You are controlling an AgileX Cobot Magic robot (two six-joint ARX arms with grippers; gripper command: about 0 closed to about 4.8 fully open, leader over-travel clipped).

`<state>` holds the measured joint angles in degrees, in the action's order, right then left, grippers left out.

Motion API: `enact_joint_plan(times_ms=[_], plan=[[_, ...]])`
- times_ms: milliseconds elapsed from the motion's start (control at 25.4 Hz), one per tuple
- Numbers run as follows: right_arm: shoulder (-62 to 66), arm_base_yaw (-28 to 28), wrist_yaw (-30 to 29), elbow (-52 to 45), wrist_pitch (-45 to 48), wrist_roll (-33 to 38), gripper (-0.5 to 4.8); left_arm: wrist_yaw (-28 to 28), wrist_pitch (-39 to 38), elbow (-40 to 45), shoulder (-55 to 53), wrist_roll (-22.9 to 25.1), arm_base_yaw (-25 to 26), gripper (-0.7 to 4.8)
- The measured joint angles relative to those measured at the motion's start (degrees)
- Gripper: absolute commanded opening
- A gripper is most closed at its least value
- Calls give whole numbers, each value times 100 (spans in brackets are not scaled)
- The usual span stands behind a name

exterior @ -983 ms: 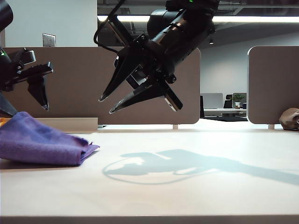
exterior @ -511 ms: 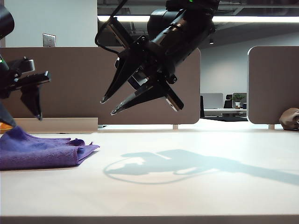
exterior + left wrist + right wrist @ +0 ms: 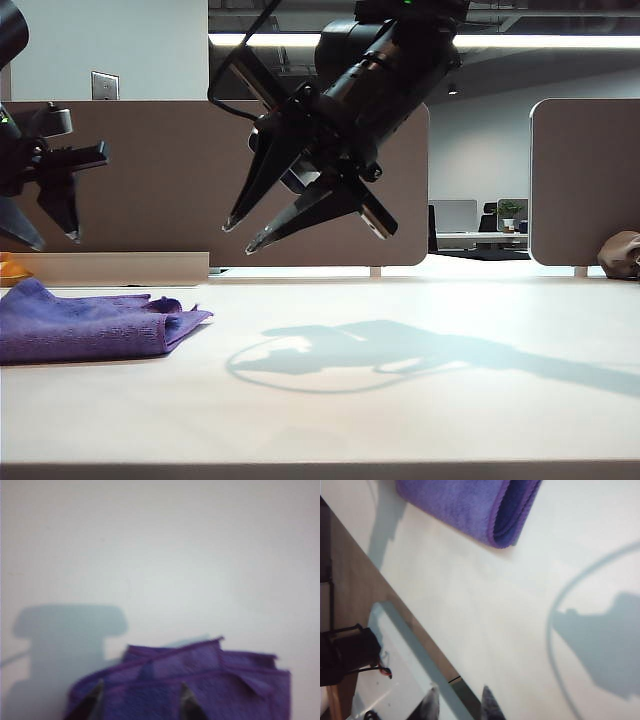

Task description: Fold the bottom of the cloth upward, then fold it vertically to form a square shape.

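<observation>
Purple cloth [image 3: 85, 322], darker purple edging; pale table [image 3: 400, 420].

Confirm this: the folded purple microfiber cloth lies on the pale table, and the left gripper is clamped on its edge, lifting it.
Wrong on the grip. The folded purple microfiber cloth does lie on the pale table, but the left gripper hangs above it, jaws apart, holding nothing. The exterior view shows the gap. The right gripper hangs over mid-table, also empty.
</observation>
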<state>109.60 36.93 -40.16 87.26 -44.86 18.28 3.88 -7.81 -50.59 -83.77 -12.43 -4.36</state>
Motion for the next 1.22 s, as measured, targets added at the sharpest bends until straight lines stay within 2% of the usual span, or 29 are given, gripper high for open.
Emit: enact_joint_plan(times_ms=[118, 236, 315, 472, 669, 787, 905, 1023, 1219], plan=[[0, -22, 59, 0, 70, -63, 0, 470, -149, 0, 0, -9, -4, -5], [-46, -15, 264, 0, 125, -280, -1, 1071, -293, 0, 0, -7, -4, -5], [-144, -20, 321, 0, 125, -330, -1, 1246, -426, 0, 0, -7, -4, -5], [-518, -13, 920, 0, 66, -503, -1, 2201, -645, 2, 90, 85, -7, -5], [-1095, -11, 1746, -2, -28, -907, -1, 1836, -929, 2, 1029, 197, -7, -5], [-1626, -11, 2227, -24, 105, -1180, -1, 1759, -927, 2, 1996, 280, -20, -5], [-2076, -2, 2275, -365, 621, -1220, -1, 1512, -1019, 50, 2656, 302, -24, -5], [-2527, 66, 2562, -739, 1058, -1222, -1, 1401, -1001, 120, 3233, 308, -24, -5], [-3709, 317, 2863, -2081, 2422, -1266, -1, 1115, -1067, 616, 4509, 247, -31, -5]])
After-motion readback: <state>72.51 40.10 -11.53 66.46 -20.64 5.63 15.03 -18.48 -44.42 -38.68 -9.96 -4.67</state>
